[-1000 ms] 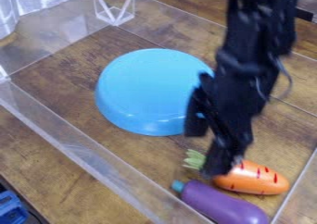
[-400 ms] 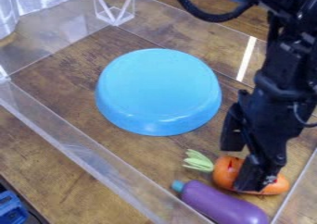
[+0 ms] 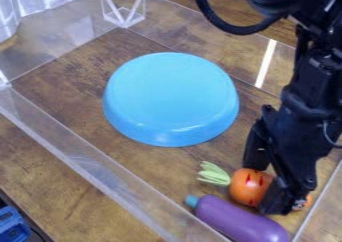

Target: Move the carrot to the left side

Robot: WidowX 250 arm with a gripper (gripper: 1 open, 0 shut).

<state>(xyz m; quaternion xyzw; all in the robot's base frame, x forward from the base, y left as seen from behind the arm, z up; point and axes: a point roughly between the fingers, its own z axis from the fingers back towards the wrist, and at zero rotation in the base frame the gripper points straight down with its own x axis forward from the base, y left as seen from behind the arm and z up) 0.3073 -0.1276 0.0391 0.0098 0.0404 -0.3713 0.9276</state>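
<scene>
I have the black metal pincer spread wide over the stubby orange toy carrot, gripping nothing, presumably to straddle its body beside the glossy purple toy eggplant.

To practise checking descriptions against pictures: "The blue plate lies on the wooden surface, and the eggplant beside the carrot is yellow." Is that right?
Not quite: the camera view shows the eggplant is purple. It does lie beside the carrot, and the blue plate lies on the wooden surface.
</scene>
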